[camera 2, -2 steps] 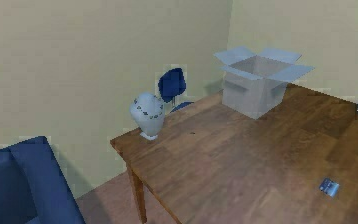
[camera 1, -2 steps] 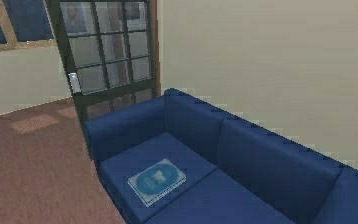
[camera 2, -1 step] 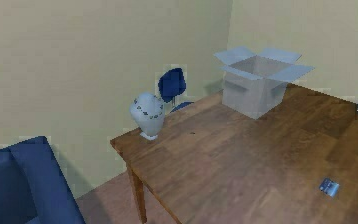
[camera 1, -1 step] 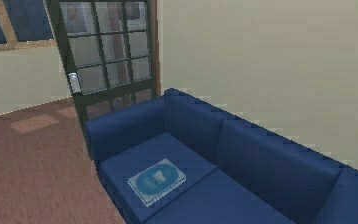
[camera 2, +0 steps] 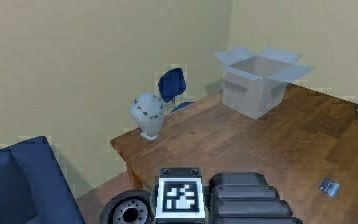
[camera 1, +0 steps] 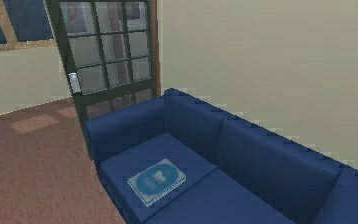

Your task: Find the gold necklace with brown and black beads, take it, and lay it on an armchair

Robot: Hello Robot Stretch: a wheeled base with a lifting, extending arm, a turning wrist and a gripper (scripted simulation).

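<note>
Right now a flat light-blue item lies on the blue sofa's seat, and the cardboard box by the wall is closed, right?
No. The cardboard box is open, flaps spread, as the arm side view shows. The flat light-blue item does lie on the blue sofa, on its seat.

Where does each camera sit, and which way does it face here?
Forward view: on the robot, looking ahead and somewhat down at a blue sofa with a flat pale thing on its seat, and a glass door behind; nothing of the robot's own body.
Arm side view: on the robot's body, looking out sideways across the wood table to an open box; dark robot parts and a white marker at the bottom edge.
Shared: the sofa, at the arm side view's lower left.
</note>
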